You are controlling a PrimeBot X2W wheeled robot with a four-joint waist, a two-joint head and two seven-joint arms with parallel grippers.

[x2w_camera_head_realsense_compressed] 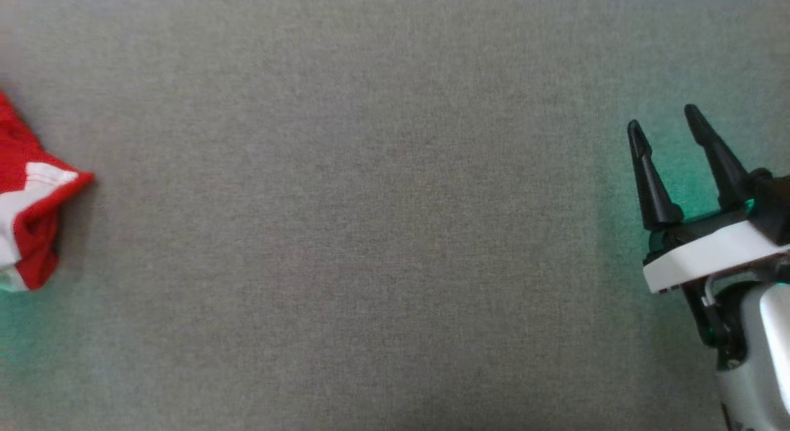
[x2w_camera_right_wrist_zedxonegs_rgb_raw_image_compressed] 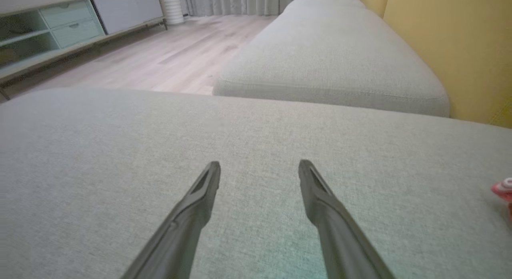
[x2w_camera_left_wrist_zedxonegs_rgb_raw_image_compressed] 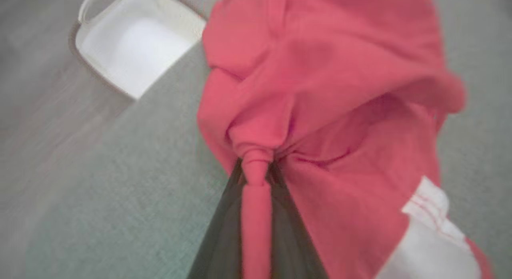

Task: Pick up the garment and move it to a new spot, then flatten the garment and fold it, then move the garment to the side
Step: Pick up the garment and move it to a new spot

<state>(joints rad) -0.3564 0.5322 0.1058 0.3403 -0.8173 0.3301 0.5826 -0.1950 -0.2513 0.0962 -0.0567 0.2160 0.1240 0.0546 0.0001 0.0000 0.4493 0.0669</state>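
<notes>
Soft red garment (x2w_camera_left_wrist_zedxonegs_rgb_raw_image_compressed: 320, 71) (white panel, red-stitched seam) bunched at nine o'clock, pinched by left gripper (x2w_camera_left_wrist_zedxonegs_rgb_raw_image_compressed: 256, 165); right gripper (x2w_camera_head_realsense_compressed: 663, 119), three o'clock, gapes above woven grey cushion (x2w_camera_head_realsense_compressed: 370, 233).

The garment (x2w_camera_head_realsense_compressed: 31, 202) is at the far left of the cushion (x2w_camera_head_realsense_compressed: 370, 233), the right tool (x2w_camera_head_realsense_compressed: 663, 117) over its right.

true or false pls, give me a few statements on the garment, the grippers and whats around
1. The left gripper is shut on a fold of the garment. True.
2. The right gripper grips the garment too. False: it is open, with nothing between its fingers, over the grey cushion.
3. The garment is plain blue. False: it is red with white parts.
4. A white basket sits beyond the cushion's edge. True.
</notes>
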